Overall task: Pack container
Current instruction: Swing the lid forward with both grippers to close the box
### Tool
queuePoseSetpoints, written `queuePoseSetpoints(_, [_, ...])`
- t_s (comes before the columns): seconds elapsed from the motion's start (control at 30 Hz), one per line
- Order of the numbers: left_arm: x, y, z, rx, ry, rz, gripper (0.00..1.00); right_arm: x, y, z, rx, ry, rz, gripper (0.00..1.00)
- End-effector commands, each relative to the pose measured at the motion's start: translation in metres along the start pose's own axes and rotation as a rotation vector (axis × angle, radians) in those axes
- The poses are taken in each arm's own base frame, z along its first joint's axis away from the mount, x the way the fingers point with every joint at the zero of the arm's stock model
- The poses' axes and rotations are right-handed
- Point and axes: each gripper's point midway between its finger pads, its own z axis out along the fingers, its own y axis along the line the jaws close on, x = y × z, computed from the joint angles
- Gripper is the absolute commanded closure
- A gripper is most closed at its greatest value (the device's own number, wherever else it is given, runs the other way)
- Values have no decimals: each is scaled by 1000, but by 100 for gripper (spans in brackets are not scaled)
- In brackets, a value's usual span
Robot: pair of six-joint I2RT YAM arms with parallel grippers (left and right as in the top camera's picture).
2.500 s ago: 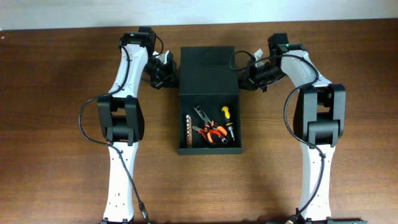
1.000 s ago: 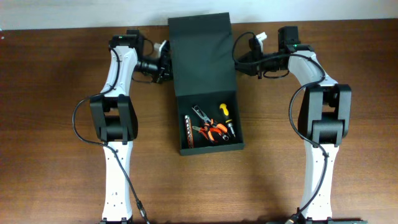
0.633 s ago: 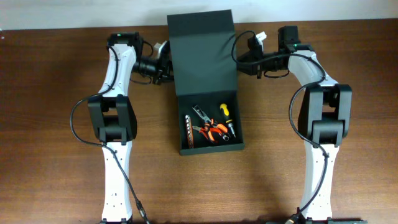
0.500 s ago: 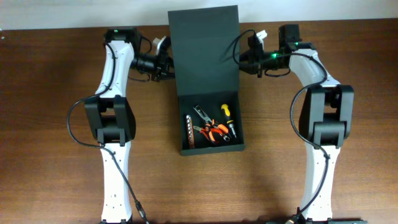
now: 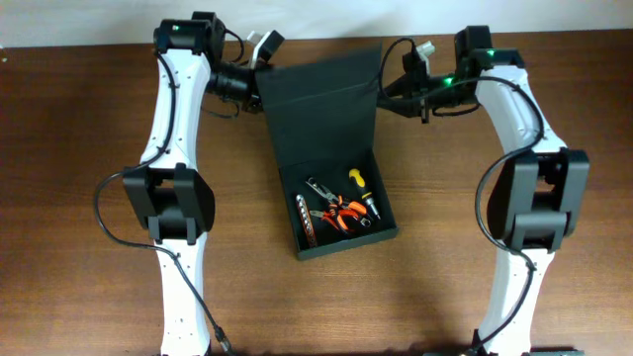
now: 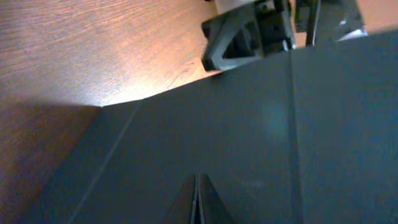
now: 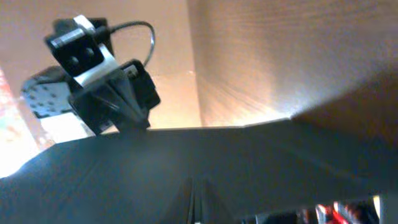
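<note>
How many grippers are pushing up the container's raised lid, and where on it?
2. The left gripper is shut and pushes the lid up from behind on its left side; the right gripper is shut and does the same on its right side. No other gripper is in view.

Orange-handled pliers, yellow-handled screwdriver, brown wooden table.

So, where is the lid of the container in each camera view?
Overhead: lid at top centre.
Left wrist: lid fills the lower part of the picture.
Right wrist: lid runs across the bottom.
Shared landmark: wooden table, seen behind the lid in both wrist views.
</note>
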Motion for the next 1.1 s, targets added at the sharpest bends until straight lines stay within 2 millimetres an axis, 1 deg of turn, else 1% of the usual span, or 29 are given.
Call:
queuePoseSetpoints(0.0, [1,-20,-2,-8,-1,23,98,17,18,-8,89,-13,-138,96])
queuePoseSetpoints(0.13, [3,-30,6,-3,14,18,98,30,25,-11,102,4,-156,96])
queuePoseSetpoints(0.2, [5,-39,10,-1,24,23,98,35,28,-13,104,10,-160,96])
queuePoseSetpoints(0.27, [7,-49,15,3,32,30,98,38,26,-14,138,10,-148,96])
queuePoseSetpoints(0.37, [10,-64,20,7,44,43,98,43,17,-18,211,12,-124,96])
queuePoseSetpoints(0.47, [14,-77,23,-13,56,57,98,50,16,-20,234,24,-131,96])
queuePoseSetpoints(0.6, [21,-78,20,-137,72,40,98,58,21,-23,253,34,-141,96])
queuePoseSetpoints(0.7, [23,-92,15,-152,59,66,98,65,24,-28,293,33,-147,96])
queuePoseSetpoints(0.83, [26,-106,7,-180,39,69,98,74,37,-33,299,27,-180,96])
queuePoseSetpoints(0.97, [29,-120,8,-177,37,81,98,81,47,-36,303,18,-198,96])
queuePoseSetpoints(1.07, [34,-133,12,-170,44,107,98,87,47,-40,335,19,-194,96])
